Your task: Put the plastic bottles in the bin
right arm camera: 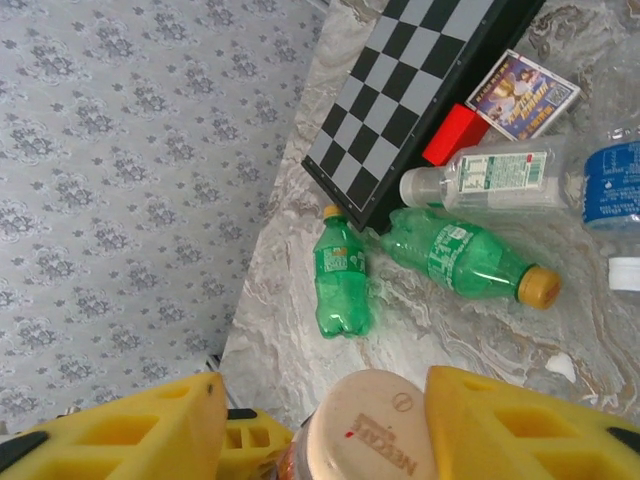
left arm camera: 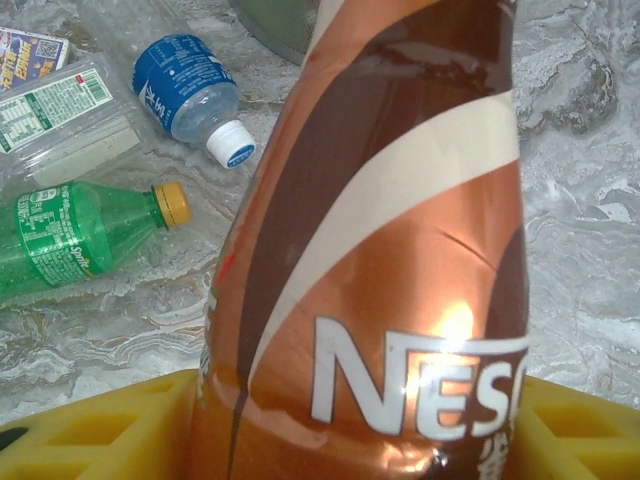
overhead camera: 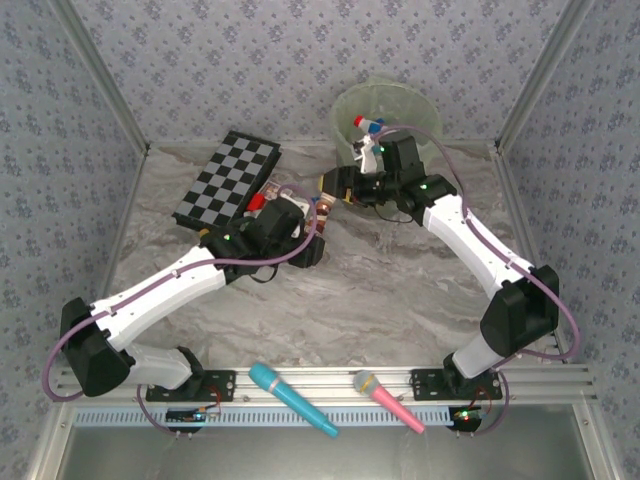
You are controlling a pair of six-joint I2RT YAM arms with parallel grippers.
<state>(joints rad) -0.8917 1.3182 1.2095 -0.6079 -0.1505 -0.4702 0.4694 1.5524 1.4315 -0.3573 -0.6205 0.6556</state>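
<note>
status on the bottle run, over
Left gripper shut on brown coffee bottle. Right gripper around its cap end, grip unclear. Two green bottles loose by checkerboard; bin just beyond right gripper.

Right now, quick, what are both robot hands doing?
Left gripper: closed on the brown bottle.
Right gripper: part open around that same bottle's base, it seems.
</note>
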